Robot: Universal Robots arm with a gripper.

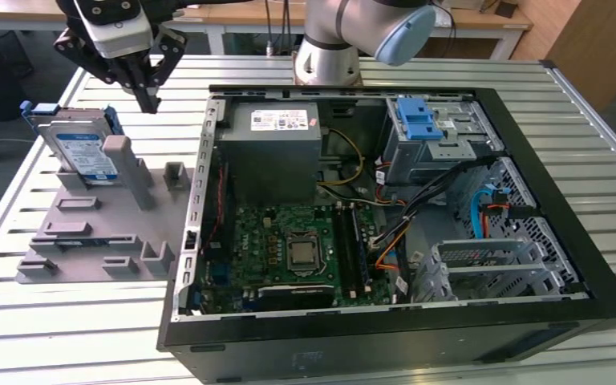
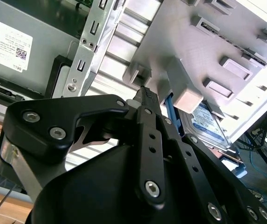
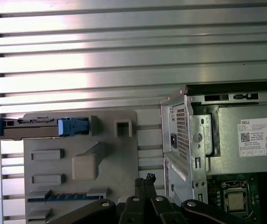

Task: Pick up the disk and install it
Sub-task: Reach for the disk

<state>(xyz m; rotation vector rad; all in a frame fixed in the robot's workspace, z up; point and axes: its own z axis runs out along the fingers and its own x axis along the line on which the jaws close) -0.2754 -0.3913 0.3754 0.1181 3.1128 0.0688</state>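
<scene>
Hovering gripper (image 1: 150, 103): fingers together, nothing btwn them, over holder plate (image 1: 94, 233), near disk (image 1: 81, 143)
Disk: standing on edge in plate, exterior view's left of open PC case (image 1: 565, 265)
First wrist view: disk edge-on, blue bracket end
Second wrist view: disk's label face past the tips
Surface: slatted metal table (image 1: 73, 321)
Room: wood panel (image 1: 597, 40) at back

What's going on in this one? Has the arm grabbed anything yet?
A single robot arm is working next to an open computer case. Its gripper is shut and empty, hanging above the table near the edge of the grey fixture. The disk stands on edge in that fixture, at the exterior view's left, apart from the gripper. It is not yet picked up or installed.
</scene>
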